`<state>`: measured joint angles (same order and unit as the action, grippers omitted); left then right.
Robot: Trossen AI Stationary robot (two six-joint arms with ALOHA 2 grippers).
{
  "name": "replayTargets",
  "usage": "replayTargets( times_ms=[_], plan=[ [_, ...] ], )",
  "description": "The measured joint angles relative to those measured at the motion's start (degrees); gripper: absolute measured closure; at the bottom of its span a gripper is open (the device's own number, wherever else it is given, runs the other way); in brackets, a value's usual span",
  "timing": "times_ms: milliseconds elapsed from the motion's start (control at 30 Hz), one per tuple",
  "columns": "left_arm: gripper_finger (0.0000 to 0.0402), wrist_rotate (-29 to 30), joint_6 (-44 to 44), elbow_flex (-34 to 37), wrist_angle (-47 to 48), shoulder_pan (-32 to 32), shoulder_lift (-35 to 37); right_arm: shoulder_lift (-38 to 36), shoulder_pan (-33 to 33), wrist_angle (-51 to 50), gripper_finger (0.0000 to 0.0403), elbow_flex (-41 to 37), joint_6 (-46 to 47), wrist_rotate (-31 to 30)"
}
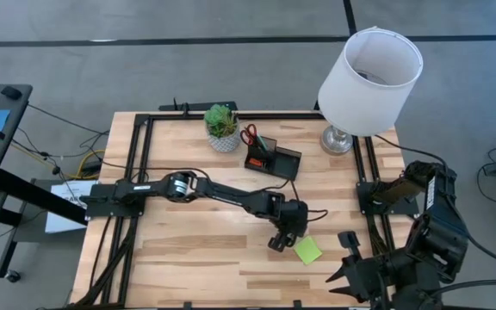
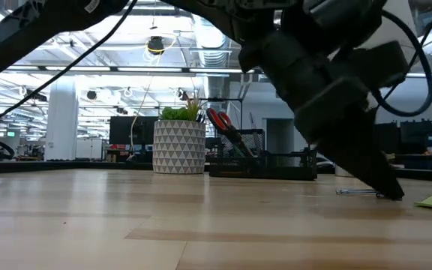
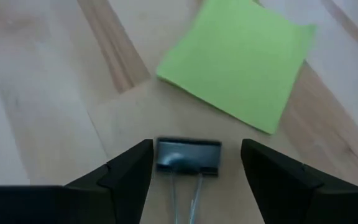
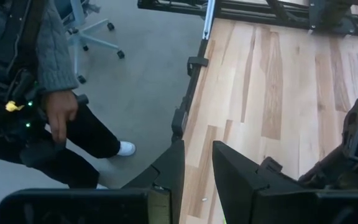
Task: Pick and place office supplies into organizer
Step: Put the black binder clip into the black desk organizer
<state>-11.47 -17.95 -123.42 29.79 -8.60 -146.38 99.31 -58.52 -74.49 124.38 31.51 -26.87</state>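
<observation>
A small black binder clip (image 3: pixel 188 155) lies on the table with its wire handles pointing back toward the wrist. My left gripper (image 3: pixel 196 171) (image 1: pixel 279 242) is open and low over the table, with one finger on either side of the clip and a thin gap to each. The lime-green sticky-note pad (image 3: pixel 238 62) (image 1: pixel 308 250) lies flat just beyond the clip. The black organizer (image 1: pixel 275 160) stands at the far middle of the table, with red-handled scissors (image 1: pixel 249 135) upright in its tall compartment. My right gripper (image 4: pixel 197 171) waits off the near right corner, fingers slightly apart.
A white patterned plant pot (image 1: pixel 223 129) stands left of the organizer, and a white-shaded lamp (image 1: pixel 368 79) stands at the far right corner. In the right wrist view a person (image 4: pixel 36 93) stands on the floor beside the table. Bare wood (image 1: pixel 188 258) spreads across the near left.
</observation>
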Motion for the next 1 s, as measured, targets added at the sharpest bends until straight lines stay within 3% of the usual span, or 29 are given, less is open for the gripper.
replayTargets(
  times_ms=[300, 667, 900, 1000],
  plan=[
    [0.0171, 3.4, 1.0, 0.0, -0.7, 0.3, -0.1, 0.0, -0.3, 0.0, 0.0327, 0.0, 0.0, 0.0],
    [0.0283, 3.2, 2.6, 0.0, 0.2, 1.8, 0.0, 0.0, -0.3, 0.0, 0.0327, 0.0, 0.0, 0.0],
    [0.0278, 3.5, 6.3, 0.0, 3.1, 4.9, 1.1, 0.0, -0.3, 0.0, 0.0327, 0.0, 0.0, 0.0],
    [0.0269, 6.3, 4.4, 0.0, 7.3, 6.4, 3.0, 0.0, -0.3, 0.0, 0.0327, 0.0, 0.0, 0.0]
  ],
)
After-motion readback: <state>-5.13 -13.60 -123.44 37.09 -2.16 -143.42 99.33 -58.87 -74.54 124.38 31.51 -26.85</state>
